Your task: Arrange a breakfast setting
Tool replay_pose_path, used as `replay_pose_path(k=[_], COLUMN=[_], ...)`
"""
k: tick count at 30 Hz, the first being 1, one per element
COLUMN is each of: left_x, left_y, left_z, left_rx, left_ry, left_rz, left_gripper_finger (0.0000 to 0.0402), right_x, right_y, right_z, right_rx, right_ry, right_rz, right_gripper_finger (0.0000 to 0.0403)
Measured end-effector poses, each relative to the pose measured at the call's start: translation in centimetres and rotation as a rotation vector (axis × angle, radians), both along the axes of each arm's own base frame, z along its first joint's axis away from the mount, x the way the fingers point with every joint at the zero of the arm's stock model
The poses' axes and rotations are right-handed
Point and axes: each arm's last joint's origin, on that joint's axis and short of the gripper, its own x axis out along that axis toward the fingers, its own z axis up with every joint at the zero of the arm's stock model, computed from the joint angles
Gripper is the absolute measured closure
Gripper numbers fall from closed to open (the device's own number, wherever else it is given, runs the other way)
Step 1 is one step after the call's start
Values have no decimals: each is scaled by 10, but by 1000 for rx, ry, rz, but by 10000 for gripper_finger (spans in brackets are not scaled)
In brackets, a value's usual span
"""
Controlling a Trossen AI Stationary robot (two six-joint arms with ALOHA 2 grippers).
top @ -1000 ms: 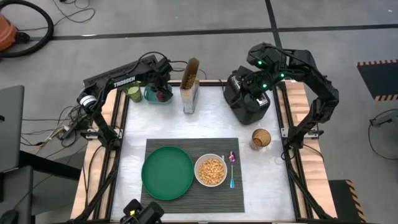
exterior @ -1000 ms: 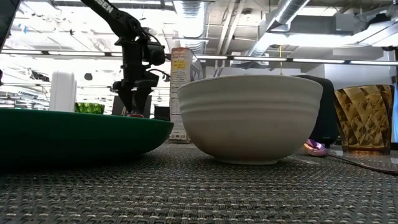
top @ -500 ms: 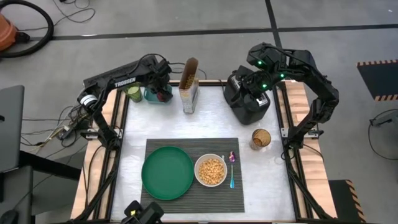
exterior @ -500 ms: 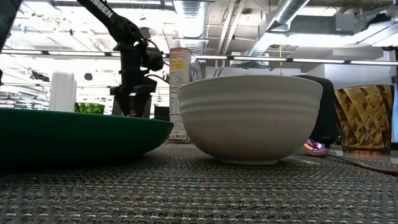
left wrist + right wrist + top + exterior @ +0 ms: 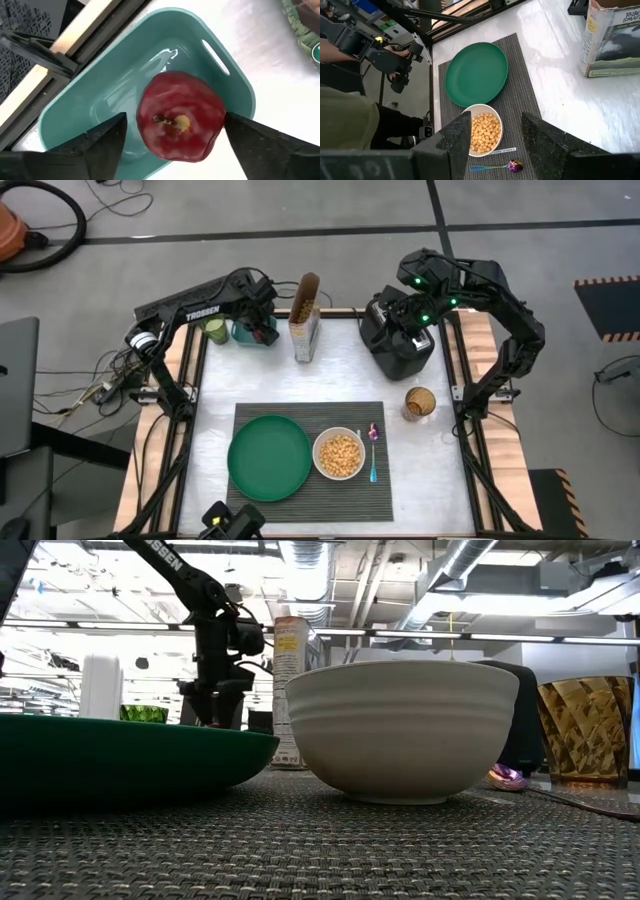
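My left gripper (image 5: 265, 330) is at the table's far left, over the teal container (image 5: 85, 105), its fingers on either side of the red apple (image 5: 180, 117). My right gripper (image 5: 408, 322) is open and empty above the black toaster (image 5: 398, 352) at the far right. The dark ribbed placemat (image 5: 300, 416) lies at the near middle. On it stand the green plate (image 5: 268, 457) and the white bowl (image 5: 338, 454), which holds cereal. The blue-and-pink spoon (image 5: 373, 455) lies to the bowl's right. The bagel is out of view. My left gripper is closing on the apple but doesn't hold it yet, one finger on each side, pointing down from above. The apple's stem end faces up toward the wrist camera. The apple itself hides whether its underside is clear of the container's floor.
A cereal box (image 5: 305, 320) stands at the far middle, right of the container. A green cup (image 5: 213, 330) stands left of the container. An amber glass (image 5: 420, 402) stands near the table's right edge. The plate (image 5: 120, 755) and bowl (image 5: 400, 730) fill the low view.
My left gripper has shifted a little above the teal container and tipped slightly. The right arm has kept still.
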Motion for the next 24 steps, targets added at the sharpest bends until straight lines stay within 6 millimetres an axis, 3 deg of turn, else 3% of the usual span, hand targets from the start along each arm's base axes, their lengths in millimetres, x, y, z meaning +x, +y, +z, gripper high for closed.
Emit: replay_pose_path(k=[11, 24], left_x=[-2, -4], left_y=[-1, -3], left_z=[-6, 9], left_rx=[-1, -50], left_ry=[9, 65], left_rz=[-2, 13], left_gripper_finger=[187, 196], right_x=[0, 0], right_y=[-2, -3], right_z=[0, 0], right_rx=[-16, -29], right_ry=[4, -9], right_rz=[-24, -16], right_gripper_finger=[204, 204])
